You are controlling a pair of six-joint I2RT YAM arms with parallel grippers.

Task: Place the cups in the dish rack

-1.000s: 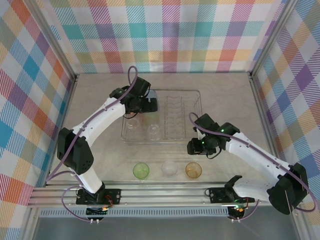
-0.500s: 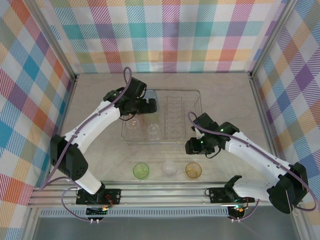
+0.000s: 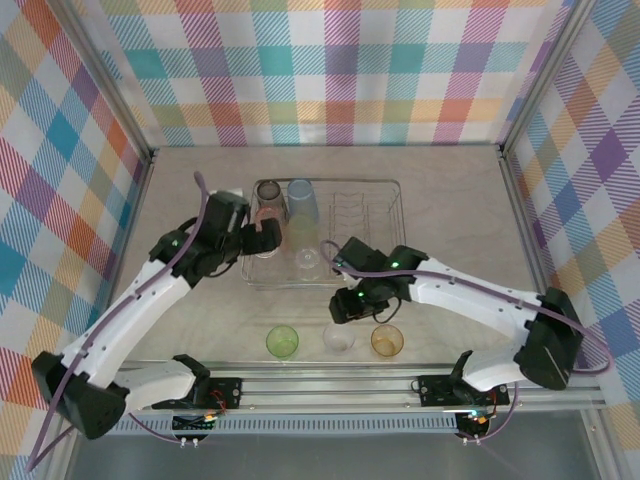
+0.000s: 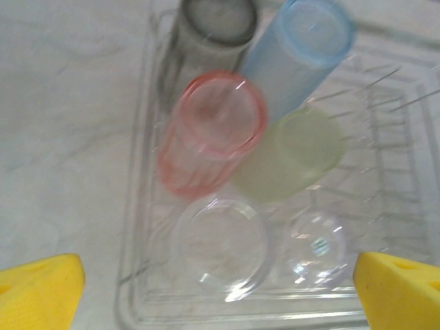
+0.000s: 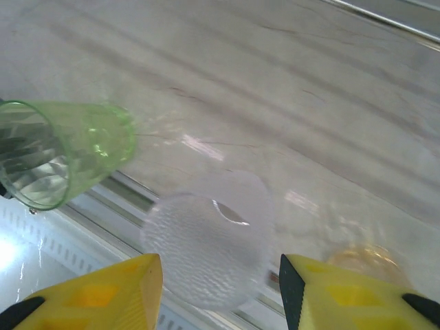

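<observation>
The dish rack sits on the table in the upper middle of the overhead view, and the cups in it are crowded into its left end. In the left wrist view a grey cup is at the top. A blue cup leans just to the right of it. A pink cup is below the grey one, and a pale green cup is pressed close on the pink cup's right. Lower in that frame are a clear cup and a second clear cup side by side.

The left arm reaches in from the lower left. The left jaws stand wide open at the rack's left edge and hold nothing. Their yellow fingers sit in the bottom corners of the wrist view.

Three more cups stand in a row on the table near the bottom of the overhead view. They are a bright green cup, a loose clear cup and an orange cup.

The right arm stretches in from the lower right, and the right jaws hang just above that row in the overhead frame. They are partly open and grip nothing. In the right wrist view the loose clear cup shows between their yellow fingers. The bright green cup lies at the left edge of that view, and the orange cup shows faintly at the lower right.
</observation>
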